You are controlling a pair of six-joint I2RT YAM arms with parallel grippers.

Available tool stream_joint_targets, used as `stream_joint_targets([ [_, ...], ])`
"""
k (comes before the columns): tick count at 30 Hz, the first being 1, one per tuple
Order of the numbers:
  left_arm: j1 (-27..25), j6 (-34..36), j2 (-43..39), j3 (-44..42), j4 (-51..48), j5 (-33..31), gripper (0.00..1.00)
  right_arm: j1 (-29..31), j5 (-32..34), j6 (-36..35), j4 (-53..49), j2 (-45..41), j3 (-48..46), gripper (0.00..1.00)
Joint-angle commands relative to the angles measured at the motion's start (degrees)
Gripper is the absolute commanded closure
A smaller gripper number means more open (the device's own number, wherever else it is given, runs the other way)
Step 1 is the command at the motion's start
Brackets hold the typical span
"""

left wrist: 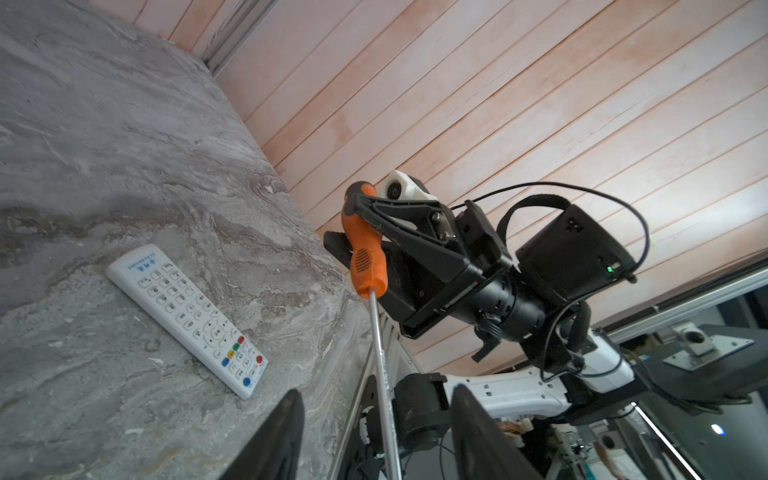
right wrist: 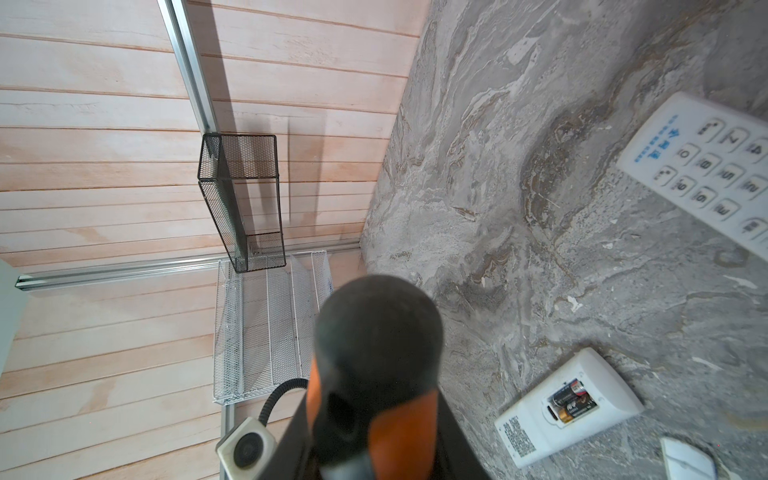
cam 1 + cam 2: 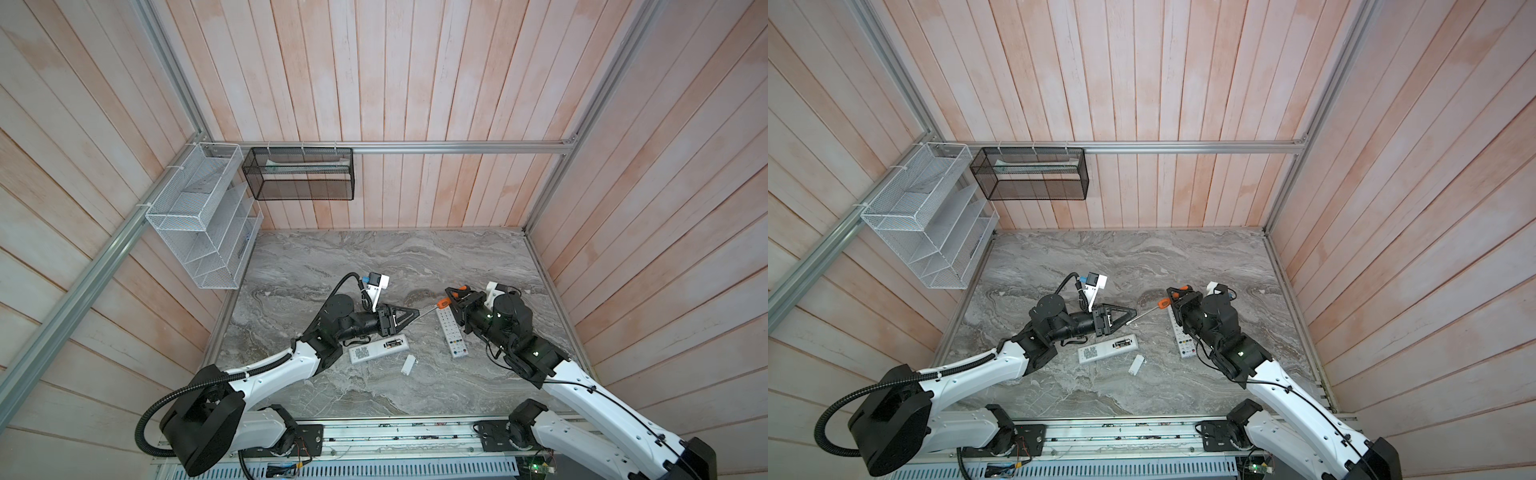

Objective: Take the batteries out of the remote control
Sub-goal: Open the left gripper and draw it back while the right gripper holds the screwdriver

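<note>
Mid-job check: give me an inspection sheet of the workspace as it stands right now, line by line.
Surface: grey marble tabletop, mostly bare; things lie near its middle.
Job's things: two batteries sit in the open bay of the face-down remote; second remote lies face up, bay hidden.
Clutter: loose white cover on the marble beside the face-down remote.
Hands: right hand shut on the screwdriver handle; left hand open, fingers either side of the shaft, apart from it.
Cables: black conduit along the left arm; thin cable along the right arm.
Surroundings: white mesh rack and black mesh basket hang on plank walls.
</note>
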Motion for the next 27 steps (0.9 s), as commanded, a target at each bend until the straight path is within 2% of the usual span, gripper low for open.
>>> stream_joint_targets([
  [1, -0.34, 0.24, 0.86, 2.61, 1.13, -0.03, 0.48, 0.39, 1.70, 0.62, 1.12, -1.64, -0.54, 1.00],
  [3, -0.72, 0.09, 2.05, 3.35, 1.20, 1.42, 0.47, 0.40, 2.04, 0.71, 0.78, -2.03, -0.64, 1.00],
  [6, -1.89, 1.50, 3.54, 4.93, -1.09, 1.73, 0.37, 0.41, 2.00, 0.48, 0.49, -2.13, -0.49, 1.00],
  [10, -2.54, 1.98, 4.77, 5.83, -2.04, 1.47, 0.37, 0.37, 2.04, 0.32, 0.18, -2.21, -0.29, 1.00],
  [13, -2.54, 2.06, 4.82, 6.21, -2.51, 1.37, 0.47, 0.46, 2.20, 0.12, 0.09, -2.35, -0.30, 1.00],
  [18, -2.58, 3.16, 4.80, 7.01, -4.65, 1.69, 0.68, 0.52, 2.62, 0.23, -0.04, -2.60, -0.63, 1.00],
  [27, -2.61, 3.98, 4.97, 7.27, -5.88, 1.81, 0.94, 0.82, 2.58, 0.21, 0.40, -2.22, -0.83, 1.00],
])
